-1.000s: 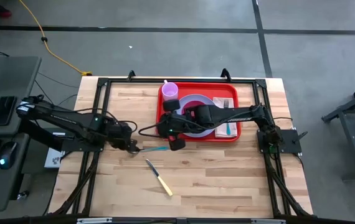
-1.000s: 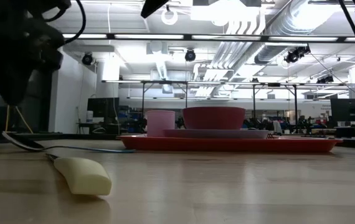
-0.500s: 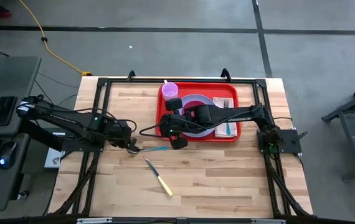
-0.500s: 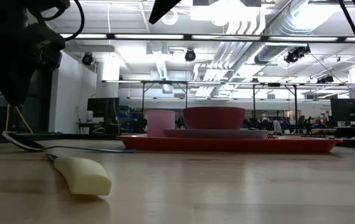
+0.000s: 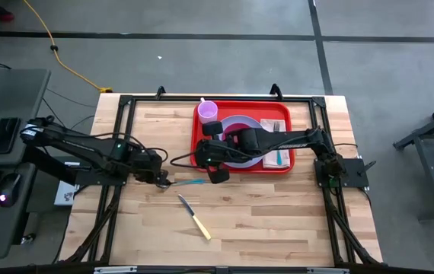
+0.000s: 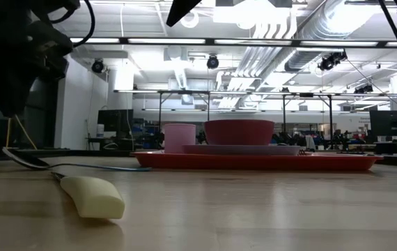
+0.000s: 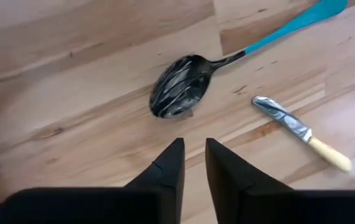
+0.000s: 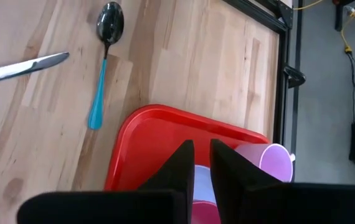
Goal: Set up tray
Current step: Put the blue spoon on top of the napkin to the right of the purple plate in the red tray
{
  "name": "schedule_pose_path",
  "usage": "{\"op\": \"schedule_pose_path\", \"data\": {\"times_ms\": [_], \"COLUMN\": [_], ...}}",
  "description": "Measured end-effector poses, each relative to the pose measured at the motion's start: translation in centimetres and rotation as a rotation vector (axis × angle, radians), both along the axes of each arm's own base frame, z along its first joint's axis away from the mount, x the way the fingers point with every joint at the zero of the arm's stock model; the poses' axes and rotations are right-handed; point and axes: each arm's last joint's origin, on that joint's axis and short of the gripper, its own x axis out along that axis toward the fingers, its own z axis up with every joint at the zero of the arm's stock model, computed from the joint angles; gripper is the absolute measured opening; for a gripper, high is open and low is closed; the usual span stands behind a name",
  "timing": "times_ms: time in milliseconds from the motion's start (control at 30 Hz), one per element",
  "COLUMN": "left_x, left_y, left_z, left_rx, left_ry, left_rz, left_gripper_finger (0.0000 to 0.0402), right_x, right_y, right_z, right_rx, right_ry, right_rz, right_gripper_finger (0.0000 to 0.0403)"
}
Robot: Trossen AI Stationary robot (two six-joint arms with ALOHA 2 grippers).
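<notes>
Left hand (image 7: 194, 163) creeps forward over the bench (image 5: 278, 221) versus a second ago, fingers slightly parted, empty, just short of the spoon (image 7: 184, 90). Judging by that, the spoon pickup is next.

Right hand (image 8: 201, 163) is unchanged, fingers nearly together, holding nothing, above the tray's near-left corner. Tray (image 5: 199, 137) sits well apart from the left hand, at the bench's far middle.

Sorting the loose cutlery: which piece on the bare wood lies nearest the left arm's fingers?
The spoon with the blue handle; its bowl lies just ahead of the fingers. The cream-handled knife lies farther off.
</notes>
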Motion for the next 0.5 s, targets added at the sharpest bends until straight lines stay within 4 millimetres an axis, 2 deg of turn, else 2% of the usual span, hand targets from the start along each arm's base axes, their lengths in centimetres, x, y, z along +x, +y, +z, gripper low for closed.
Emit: {"op": "schedule_pose_path", "data": {"times_ms": [133, 333, 500], "left_x": [0.0, -0.4, -0.1], "left_y": [-0.1, -0.2, 0.0], "left_z": [-0.6, -1.3, -1.3], "left_rx": [-0.047, -0.086, -0.029], "left_ry": [0.034, 0.112, 0.086], "left_rz": [0.025, 0.025, 0.099], "left_gripper_finger": [0.0144, 0.0242, 0.0298], "right_x": [0.1, 0.3, 0.3], "right_y": [-0.3, -0.9, -1.2], "right_z": [0.0, 0.1, 0.1], "right_rx": [0.015, 0.016, 0.008], "right_ry": [-0.01, -0.019, -0.014], "right_rz": [0.002, -0.003, 0.006], "right_gripper_finger": [0.003, 0.003, 0.003]}}
